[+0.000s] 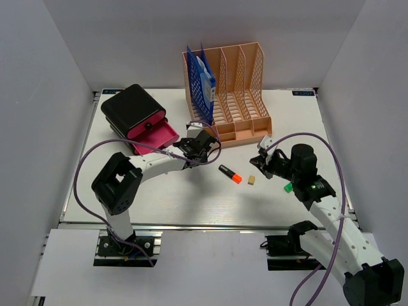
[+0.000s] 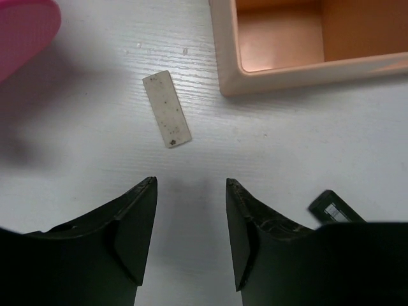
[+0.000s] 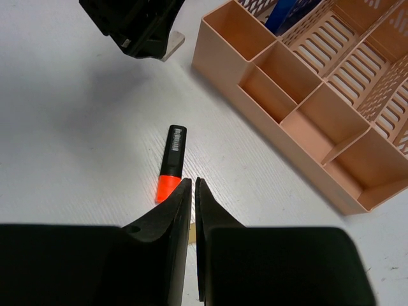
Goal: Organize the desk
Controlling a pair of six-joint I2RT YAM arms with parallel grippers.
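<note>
White desk [image 1: 159, 201] lay flat beneath both arms. I found the right gripper [image 3: 193, 182] empty, its jaws pressed almost together, above an orange-tipped marker [image 3: 171, 162] and a small tan block [image 1: 252, 180]. Beyond, the left gripper [image 2: 191, 185] stood spread, holding nothing, near a white strip [image 2: 167, 109]. Farthest, a peach rack [image 1: 245, 137] held a blue folder [image 1: 205, 89], with a black-and-pink drawer box [image 1: 132, 107] to its left.
</note>
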